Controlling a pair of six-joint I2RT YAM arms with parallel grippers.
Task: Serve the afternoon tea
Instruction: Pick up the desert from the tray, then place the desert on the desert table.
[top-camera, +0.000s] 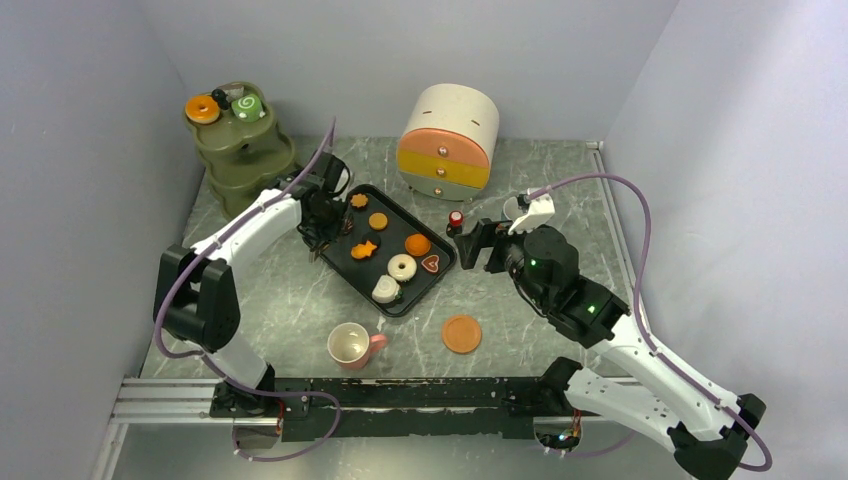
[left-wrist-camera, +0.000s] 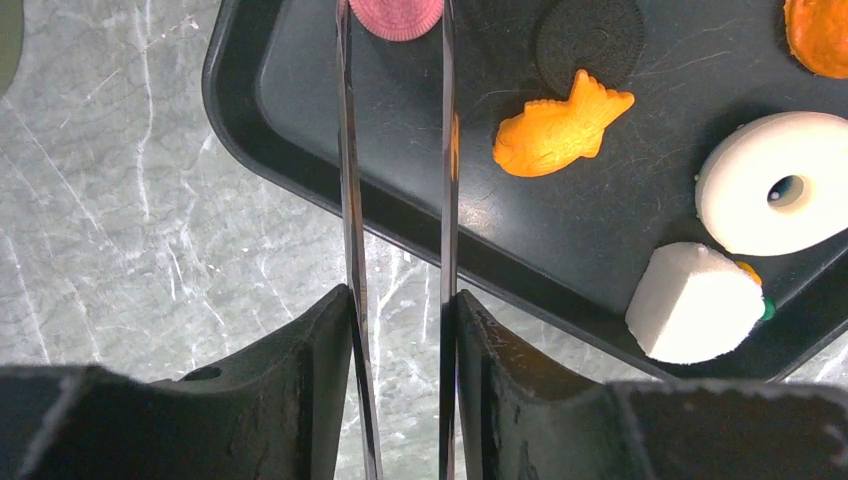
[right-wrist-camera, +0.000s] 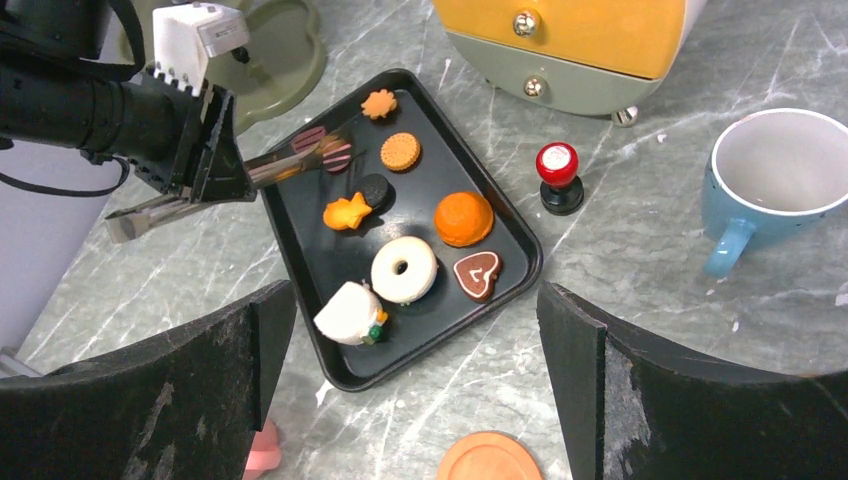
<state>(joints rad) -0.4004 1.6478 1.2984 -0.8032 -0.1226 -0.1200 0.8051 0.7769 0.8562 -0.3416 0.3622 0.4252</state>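
Note:
My left gripper (left-wrist-camera: 400, 300) is shut on a pair of metal tongs (left-wrist-camera: 347, 150) that reach over the black tray (left-wrist-camera: 300, 130). The tong tips straddle a pink cookie (left-wrist-camera: 397, 15); whether they pinch it I cannot tell. Also on the tray lie a fish cookie (left-wrist-camera: 560, 125), a dark round cookie (left-wrist-camera: 590, 35), a white doughnut (left-wrist-camera: 775, 180) and a white cake piece (left-wrist-camera: 695, 300). My right gripper (right-wrist-camera: 415, 300) hangs open and empty just to the right of the tray. A pink cup (top-camera: 352, 345) and an orange saucer (top-camera: 461, 333) sit in front of the tray. The blue cup (right-wrist-camera: 790, 180) stands at right.
The olive tiered stand (top-camera: 240, 150) at the back left carries an orange doughnut (top-camera: 202, 108) and a green swirl roll (top-camera: 246, 105). A round drawer unit (top-camera: 450, 140) stands at the back. A red-topped stamp (top-camera: 456, 219) sits beside the tray.

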